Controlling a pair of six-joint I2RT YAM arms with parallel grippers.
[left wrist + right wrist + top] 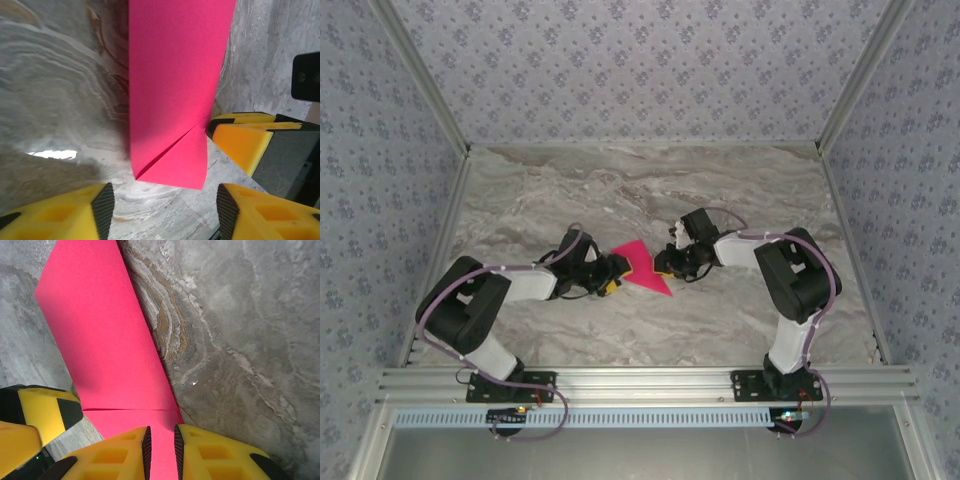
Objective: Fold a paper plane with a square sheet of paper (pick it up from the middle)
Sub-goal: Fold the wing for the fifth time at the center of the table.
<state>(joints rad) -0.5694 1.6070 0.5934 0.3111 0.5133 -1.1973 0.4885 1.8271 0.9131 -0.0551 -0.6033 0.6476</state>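
Note:
The magenta-pink paper (642, 265) lies flat on the marble table (650, 190) as a folded pointed shape between both grippers. In the left wrist view the paper (175, 75) shows a folded flap at its near end. My left gripper (162, 207) is open, its jaws wide apart just short of that end and holding nothing. In the top view the left gripper (613, 272) is at the paper's left edge. My right gripper (667, 263) is at the opposite edge. In the right wrist view its jaws (160, 445) are nearly together, tips down over the paper (100, 330) just behind a crease line.
The marble table is boxed in by patterned walls and metal frame posts (845, 110). Both grippers are close: a right finger (240, 145) shows in the left wrist view, and a left finger (45, 412) in the right wrist view. Bare marble lies beyond the paper.

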